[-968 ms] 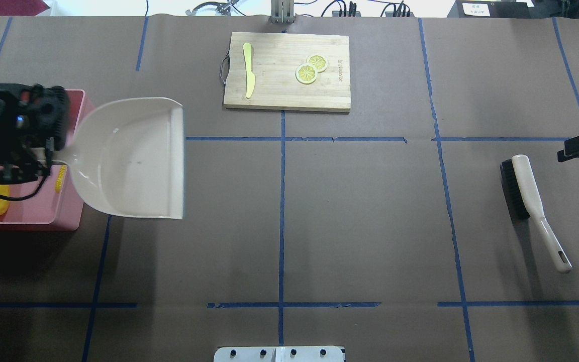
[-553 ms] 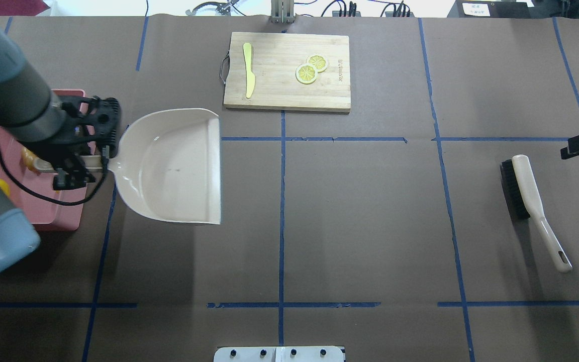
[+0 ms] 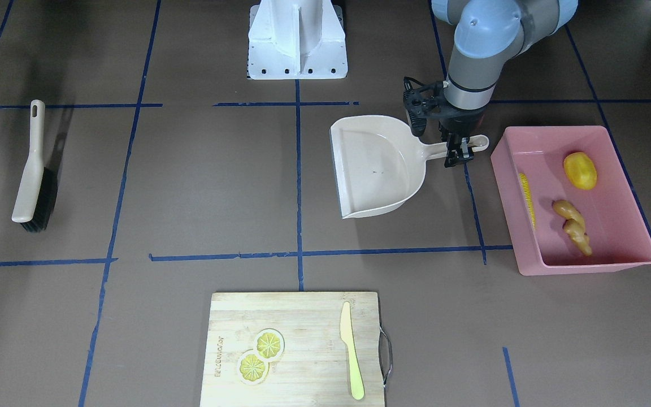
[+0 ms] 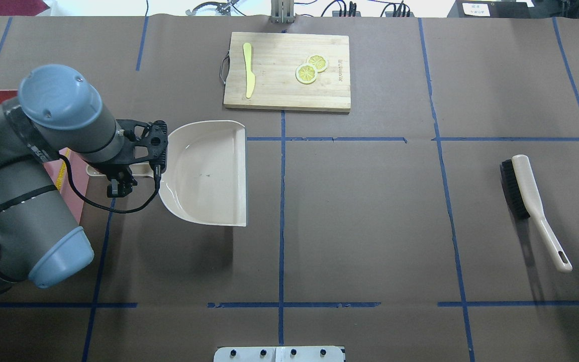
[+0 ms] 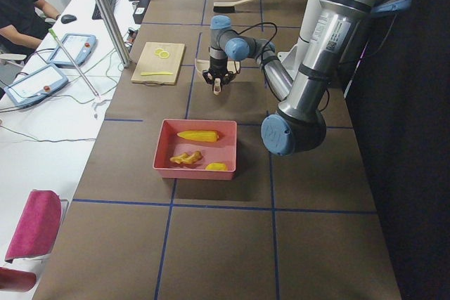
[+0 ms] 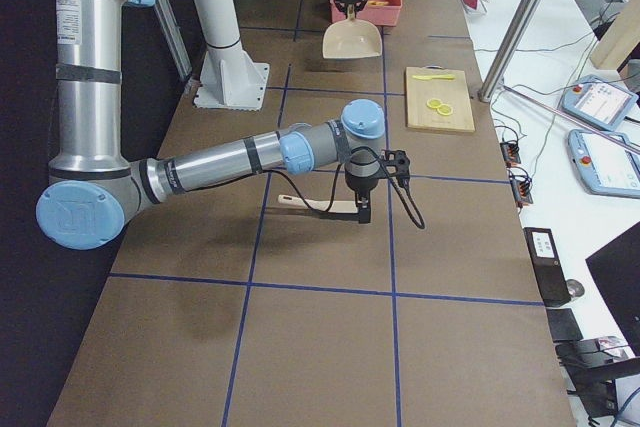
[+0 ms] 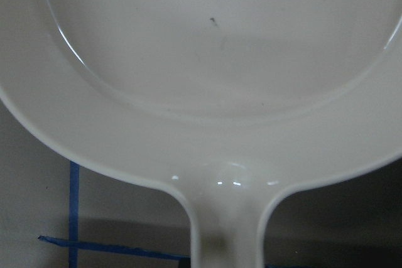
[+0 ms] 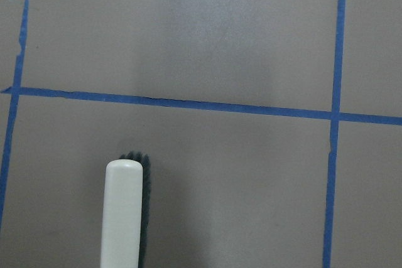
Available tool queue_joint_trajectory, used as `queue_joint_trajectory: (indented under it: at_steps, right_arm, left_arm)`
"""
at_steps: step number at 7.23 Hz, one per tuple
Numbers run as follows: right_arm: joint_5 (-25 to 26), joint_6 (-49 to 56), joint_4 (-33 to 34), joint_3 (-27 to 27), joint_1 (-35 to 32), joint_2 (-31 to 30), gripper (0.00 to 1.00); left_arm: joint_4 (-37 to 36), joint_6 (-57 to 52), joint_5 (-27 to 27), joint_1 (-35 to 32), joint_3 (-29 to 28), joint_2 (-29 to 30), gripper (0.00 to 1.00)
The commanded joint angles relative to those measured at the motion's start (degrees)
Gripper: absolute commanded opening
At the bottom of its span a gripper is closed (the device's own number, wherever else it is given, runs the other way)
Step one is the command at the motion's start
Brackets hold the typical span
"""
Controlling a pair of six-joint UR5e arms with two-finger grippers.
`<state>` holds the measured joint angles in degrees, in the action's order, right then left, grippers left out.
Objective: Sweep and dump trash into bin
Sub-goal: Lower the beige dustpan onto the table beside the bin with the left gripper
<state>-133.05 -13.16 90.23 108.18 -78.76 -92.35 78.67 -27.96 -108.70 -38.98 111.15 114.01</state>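
Exterior front-facing view: the left hand [image 3: 456, 148] is clenched on the handle of the beige dustpan [image 3: 376, 169], which sits just beside the pink bin [image 3: 585, 264]. In the bin lie the corn cob [image 3: 525, 198], the potato-like lump [image 3: 580, 169] and the ginger root [image 3: 573, 226].

Overhead view: the brush [image 4: 525, 191] lies on the bench [image 4: 370, 226], well apart from the dustpan.

Exterior right view: the right hand [image 6: 362, 211] hangs by the brush. I cannot tell whether it is released or clenched.
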Motion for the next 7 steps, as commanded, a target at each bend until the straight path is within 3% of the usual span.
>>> queue_joint_trajectory:
  at_steps: [1, 7]
  right_arm:
    - [-4.58, 3.93, 2.14, -2.79, -2.36, 0.68, 1.0]
    - [-4.32, 3.23, 2.05, -3.33, -2.36, 0.77, 1.0]
  left_arm:
    - [0.25, 0.1, 2.51, 2.93, -3.82, 3.13, 0.08]
    - [0.25, 1.67, 3.85, 6.37, -8.31, 4.9, 0.08]
